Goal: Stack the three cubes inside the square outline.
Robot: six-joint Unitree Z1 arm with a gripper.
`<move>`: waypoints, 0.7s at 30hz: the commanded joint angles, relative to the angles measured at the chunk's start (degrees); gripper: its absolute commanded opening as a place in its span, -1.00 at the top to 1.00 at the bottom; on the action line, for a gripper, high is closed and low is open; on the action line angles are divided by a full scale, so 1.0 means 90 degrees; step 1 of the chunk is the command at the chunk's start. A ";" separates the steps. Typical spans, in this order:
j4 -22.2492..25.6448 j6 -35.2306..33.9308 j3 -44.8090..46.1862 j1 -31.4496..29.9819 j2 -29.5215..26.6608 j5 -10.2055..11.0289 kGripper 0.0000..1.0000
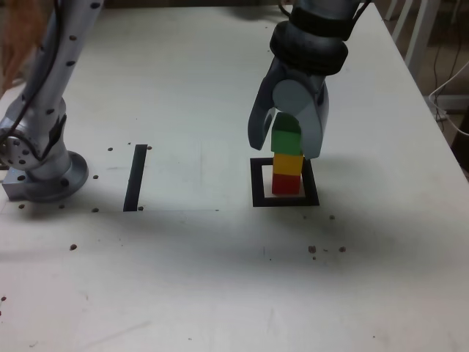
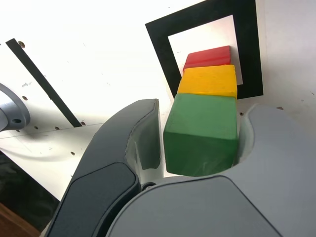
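Cubes (image 1: 286, 154) in one upright stack, long axis vertical, tool (image 1: 292, 139) parted around green.

A pale tabletop (image 1: 168, 264) carries small dark specks (holes or marks, hard to tell). Soft shadows dull its glossy, unevenly lit surface

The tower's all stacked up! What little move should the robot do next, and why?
I'd say lift the open jaws gently straight up. The green cube sits on the yellow cube, over the red cube inside the square outline. One finger is clear of the green cube, but the other is very close, so going sideways might knock it.
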 commanded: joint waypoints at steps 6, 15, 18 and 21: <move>0.0150 0.0026 0.0034 0.0025 -0.0017 0.0046 -0.97; 0.0152 -0.0026 0.0167 0.0032 -0.0571 0.0359 -0.99; 0.0153 -0.0080 0.0334 0.0051 -0.0836 0.0434 -0.99; 0.0151 -0.0128 0.0602 0.0107 -0.1132 0.0487 -0.99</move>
